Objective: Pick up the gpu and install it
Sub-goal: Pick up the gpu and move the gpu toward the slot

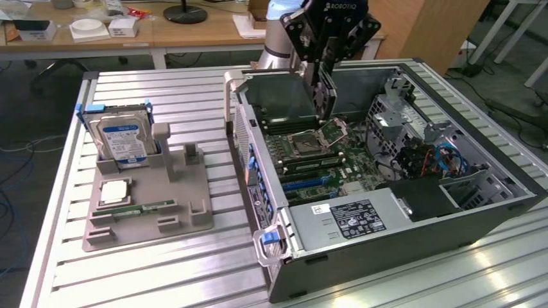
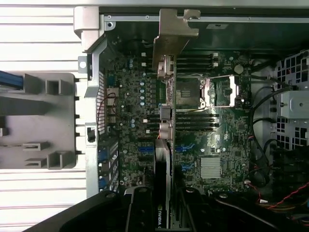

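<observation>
The black two-fingered tool (image 1: 328,59) (image 2: 164,215) is closed partway onto the thin, flat, dark rectangular gpu (image 1: 325,90) (image 2: 162,159), pinching it across its faces near one end. The card hangs above the open grey metal computer case (image 1: 479,212), not seated in anything. Its long axis appears to run down from the tool toward the green motherboard (image 1: 342,160) (image 2: 130,106), with the gpu's silver metal end bracket (image 2: 174,34) at the far end, and it is seen nearly edge-on. Its lower end hovers over the processor socket and memory area. The short blue expansion slots (image 1: 304,184) (image 2: 183,147) lie apart from it, further along the board toward the exterior camera. On the ribbed aluminium worktop (image 1: 154,269), the grey plastic parts holder (image 1: 145,212) sits well to the exterior view's left
</observation>
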You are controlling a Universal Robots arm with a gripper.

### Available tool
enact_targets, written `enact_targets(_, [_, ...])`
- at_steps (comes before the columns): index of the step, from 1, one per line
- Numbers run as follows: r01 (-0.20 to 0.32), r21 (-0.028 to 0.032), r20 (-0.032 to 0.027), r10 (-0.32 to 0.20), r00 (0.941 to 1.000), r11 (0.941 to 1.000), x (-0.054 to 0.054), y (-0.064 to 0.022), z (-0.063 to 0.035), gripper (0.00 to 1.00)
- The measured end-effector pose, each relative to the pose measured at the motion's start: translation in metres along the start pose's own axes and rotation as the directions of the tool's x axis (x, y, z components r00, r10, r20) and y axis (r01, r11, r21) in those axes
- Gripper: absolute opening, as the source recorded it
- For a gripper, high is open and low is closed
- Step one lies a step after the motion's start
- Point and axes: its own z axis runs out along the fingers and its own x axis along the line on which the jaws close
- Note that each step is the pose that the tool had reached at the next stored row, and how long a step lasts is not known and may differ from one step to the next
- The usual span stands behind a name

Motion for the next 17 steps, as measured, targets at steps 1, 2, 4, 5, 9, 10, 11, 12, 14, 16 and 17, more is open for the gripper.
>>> enact_targets(1, [0.000, 0.0000, -0.0001, 0.000, 1.0000, 1.0000, -0.001, 0.0000, 0.0000, 0.26])
enact_targets(2, [0.000, -0.0001, 0.0000, 0.000, 1.0000, 1.0000, -0.002, 0.0000, 0.0001, 0.26])
enact_targets(4, [0.000, 0.0000, 0.0000, 0.000, 1.0000, 1.0000, -0.004, -0.0001, 0.0001, 0.26])
enact_targets(5, [0.000, -0.0001, 0.0000, 0.000, 1.0000, 1.0000, -0.004, -0.0002, 0.0001, 0.26])
enact_targets(9, [0.000, 0.0000, 0.0000, 0.000, 1.0000, 1.0000, -0.007, -0.0005, 0.0001, 0.26])
enact_targets(10, [0.000, 0.0000, 0.0000, 0.000, 1.0000, 1.0000, -0.007, -0.0006, 0.0001, 0.26])
enact_targets(11, [0.000, 0.0000, 0.0000, 0.000, 1.0000, 1.0000, -0.008, -0.0007, 0.0002, 0.26])
enact_targets(12, [0.000, 0.0000, 0.0000, 0.000, 1.0000, 1.0000, -0.009, -0.0008, 0.0002, 0.26])
enact_targets(14, [0.000, 0.0000, 0.0000, 0.000, 1.0000, 1.0000, -0.010, -0.0010, 0.0002, 0.26])
enact_targets(16, [0.000, 0.0000, 0.0000, 0.000, 1.0000, 1.0000, -0.011, -0.0012, 0.0002, 0.26])
enact_targets(17, [0.000, 0.0000, 0.0000, 0.000, 1.0000, 1.0000, -0.011, -0.0013, 0.0002, 0.26])
